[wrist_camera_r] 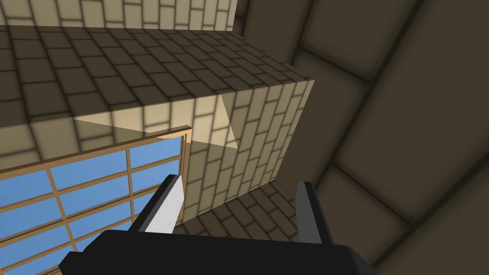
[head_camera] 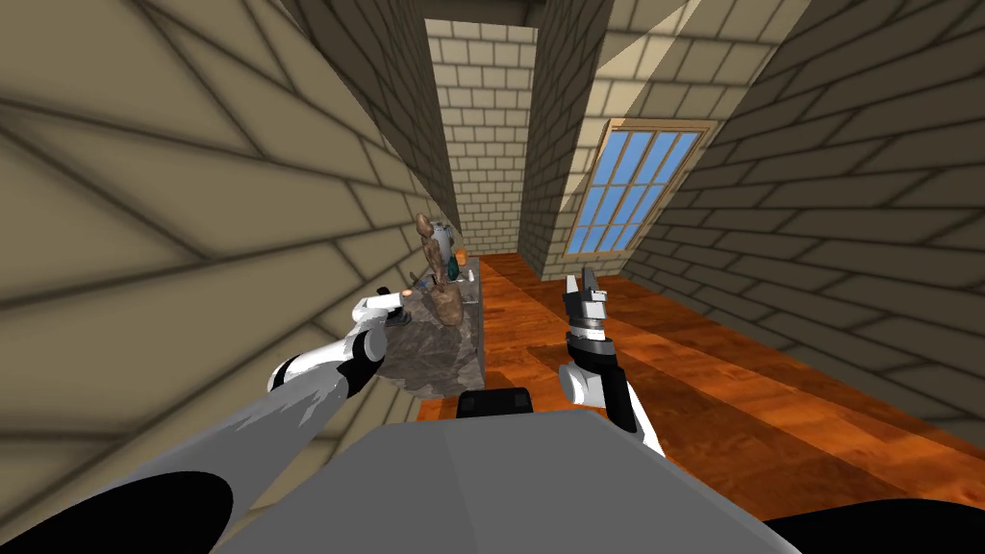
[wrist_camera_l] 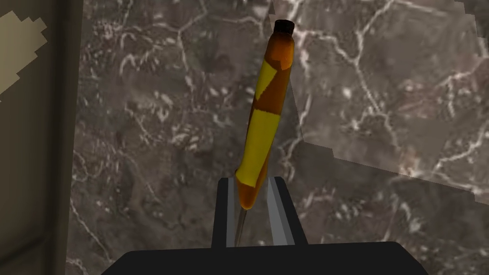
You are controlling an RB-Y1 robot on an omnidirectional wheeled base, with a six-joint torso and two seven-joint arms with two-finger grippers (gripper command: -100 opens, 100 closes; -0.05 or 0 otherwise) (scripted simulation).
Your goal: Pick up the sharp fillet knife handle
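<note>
The fillet knife (wrist_camera_l: pixel 266 114) has a yellow and orange-brown handle with a dark cap at its far end. My left gripper (wrist_camera_l: pixel 253 191) is shut on the handle's lower end, its two fingers (wrist_camera_l: pixel 278 210) pressing either side, and a thin grey blade runs down between them. Behind the knife lies a dark marble counter top (wrist_camera_l: pixel 157 119). In the head view my left gripper (head_camera: pixel 409 291) is over the counter (head_camera: pixel 438 361) at the left wall, and a speck of orange shows at its tip. My right gripper (head_camera: pixel 585 289) is raised over the floor, open and empty, as its fingers (wrist_camera_r: pixel 168 206) show.
A brown wooden figure (head_camera: pixel 444 300) and a grey and teal object (head_camera: pixel 443 252) stand on the counter just beyond my left hand, with small items farther back. A brick wall runs along the counter's left side. Orange wood floor (head_camera: pixel 693 375) spreads to the right, toward a window (head_camera: pixel 630 188).
</note>
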